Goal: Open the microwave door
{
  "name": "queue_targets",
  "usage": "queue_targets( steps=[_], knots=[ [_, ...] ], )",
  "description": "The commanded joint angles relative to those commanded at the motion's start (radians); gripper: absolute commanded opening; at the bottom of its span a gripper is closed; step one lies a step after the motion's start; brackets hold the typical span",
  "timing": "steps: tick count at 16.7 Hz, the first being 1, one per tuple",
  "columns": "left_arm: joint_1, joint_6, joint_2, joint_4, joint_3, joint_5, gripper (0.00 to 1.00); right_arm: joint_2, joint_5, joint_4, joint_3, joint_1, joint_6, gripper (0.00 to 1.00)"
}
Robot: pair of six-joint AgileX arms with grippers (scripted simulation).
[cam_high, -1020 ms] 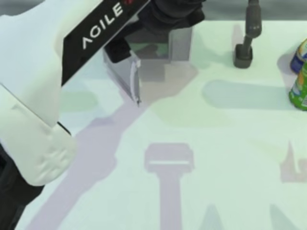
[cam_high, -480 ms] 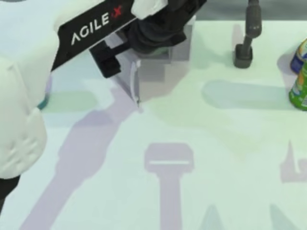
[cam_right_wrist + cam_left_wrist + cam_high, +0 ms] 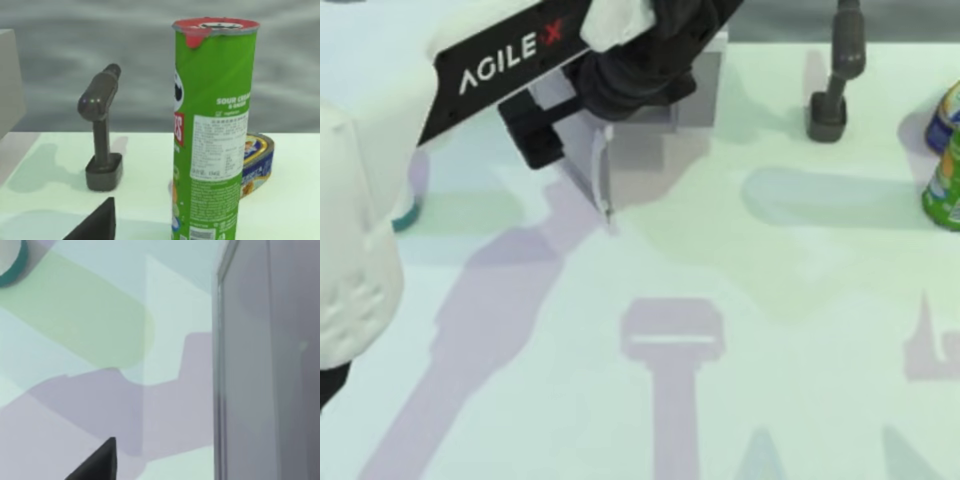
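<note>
Silver-grey microwave (image 3: 665,120) is seen at the far edge of the table (image 3: 790,330), left of centre in the top view, its top largely covered by the left arm (image 3: 500,60). The microwave door (image 3: 602,170) is swung out toward the near side, edge-on from above, with its pale bar handle along the outer edge. The door stands well open, at a steep angle to the microwave's front.

The left gripper (image 3: 542,132) is placed just beside the door, on its left, low and close to the microwave's corner. Whether contact is made with the door cannot be told. Whether its fingers are spread or closed cannot be told either. In the left wrist view, a dark fingertip (image 3: 97,465) is seen at the lower edge, with the door's flat grey panel (image 3: 255,370) close alongside and a teal-rimmed round object (image 3: 11,262) at one corner. The same teal object (image 3: 408,208) is glimpsed in the top view at the left, mostly hidden behind the arm.

The right arm is out of the top view. Its wrist view takes in a dark grey handheld tool standing on its base (image 3: 102,135), a tall green crisp can (image 3: 212,125) with a red lid, and a low blue tin (image 3: 257,162) behind the can. One dark fingertip (image 3: 97,225) is visible; the state of the right gripper cannot be told.

In the top view the tool (image 3: 832,80) stands right of the microwave, well apart, and the green can (image 3: 945,180) and blue tin (image 3: 946,112) sit at the right edge.
</note>
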Motion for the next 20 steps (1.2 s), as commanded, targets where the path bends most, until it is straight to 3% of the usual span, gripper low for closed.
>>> queue_targets(
  steps=[12,20],
  knots=[
    [0.0,0.0,0.0,0.0,0.0,0.0,0.02,0.0,0.0,0.0,0.0,0.0,0.0,1.0],
    [0.0,0.0,0.0,0.0,0.0,0.0,0.0,0.0,0.0,0.0,0.0,0.0,0.0,1.0]
  ],
)
